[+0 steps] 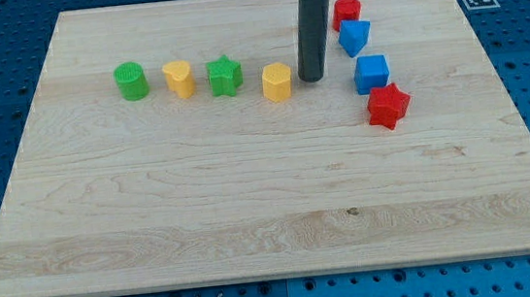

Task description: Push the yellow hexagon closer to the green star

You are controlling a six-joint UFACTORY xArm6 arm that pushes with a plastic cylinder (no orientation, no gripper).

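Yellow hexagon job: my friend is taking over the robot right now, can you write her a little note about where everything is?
My tip sits on the board just to the view's right of the yellow hexagon, close beside it; contact cannot be confirmed.
The green star lies to the view's left of the hexagon, with a gap between them.
Done: the tip is lined up on the hexagon's far side from the star.
Left: push the hexagon toward the view's left until it is nearer the star.
The yellow heart and green cylinder sit beyond the star; avoid shoving them.
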